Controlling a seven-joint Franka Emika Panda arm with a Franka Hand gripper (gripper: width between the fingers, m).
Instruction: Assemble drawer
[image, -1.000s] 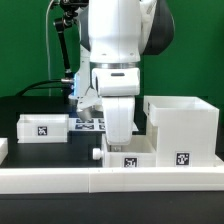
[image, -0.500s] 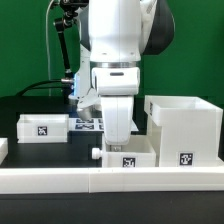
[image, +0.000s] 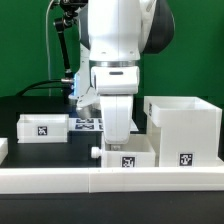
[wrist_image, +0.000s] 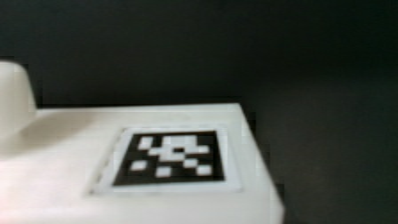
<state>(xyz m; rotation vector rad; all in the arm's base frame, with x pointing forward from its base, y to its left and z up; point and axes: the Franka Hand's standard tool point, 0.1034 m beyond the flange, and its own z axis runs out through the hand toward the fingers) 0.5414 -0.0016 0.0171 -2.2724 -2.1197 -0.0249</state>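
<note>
The drawer's large white housing stands at the exterior view's right, open at the top, with a tag on its front. One small white tray sits at the front centre, just short of the housing's side. The other small tray lies at the left. My gripper reaches straight down onto the centre tray, and its fingertips are hidden at the tray's rim. The wrist view shows a white tray face with its tag very close and blurred. No finger shows there.
The marker board lies flat behind the centre tray, partly hidden by the arm. The table's white rim runs along the front edge. A black stand with cables rises at the back left.
</note>
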